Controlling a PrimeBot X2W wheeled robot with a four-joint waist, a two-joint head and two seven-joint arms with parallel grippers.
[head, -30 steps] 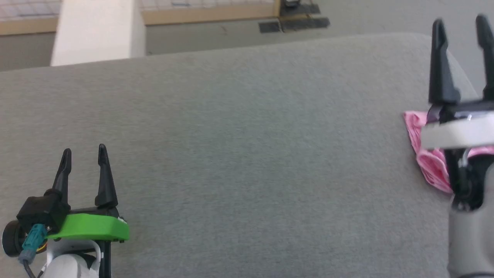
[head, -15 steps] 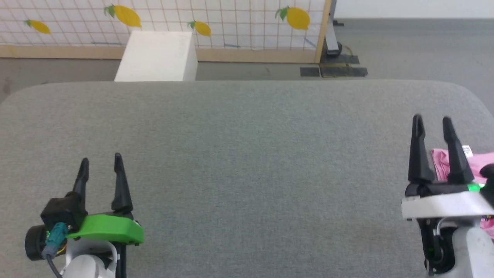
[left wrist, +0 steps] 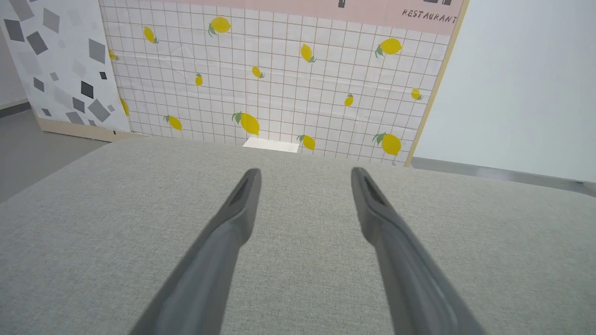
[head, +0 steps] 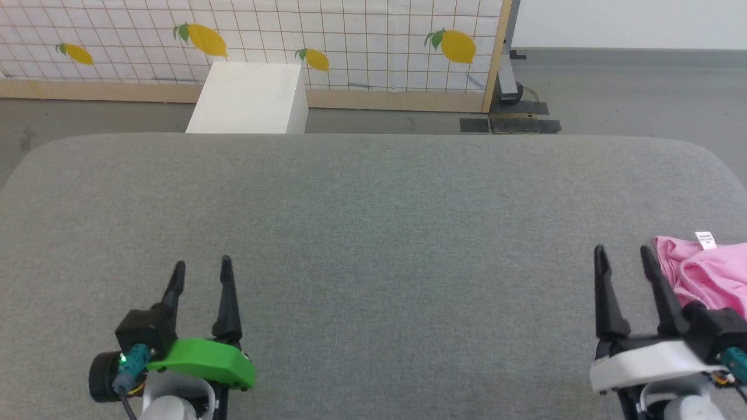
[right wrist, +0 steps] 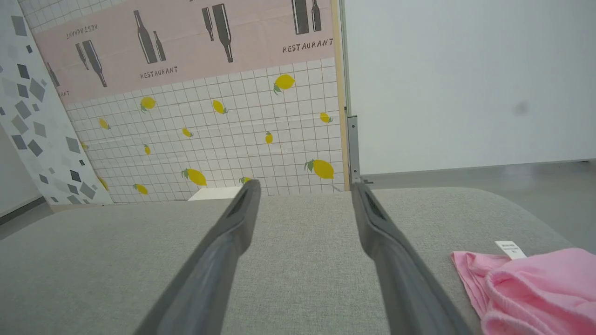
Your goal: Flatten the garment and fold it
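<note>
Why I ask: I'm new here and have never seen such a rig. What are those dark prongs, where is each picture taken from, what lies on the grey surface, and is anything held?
This is a two-armed robot. The picture showing both grippers comes from a camera on its head, looking down: its left gripper sits lower left, its right gripper lower right. The prongs are each gripper's two fingers. The other two pictures come from wrist cameras looking along those fingers. Below lies a grey padded surface. On it, just right of the right gripper, lies a crumpled pink garment with a small white label. Both grippers are open and hold nothing.
</note>
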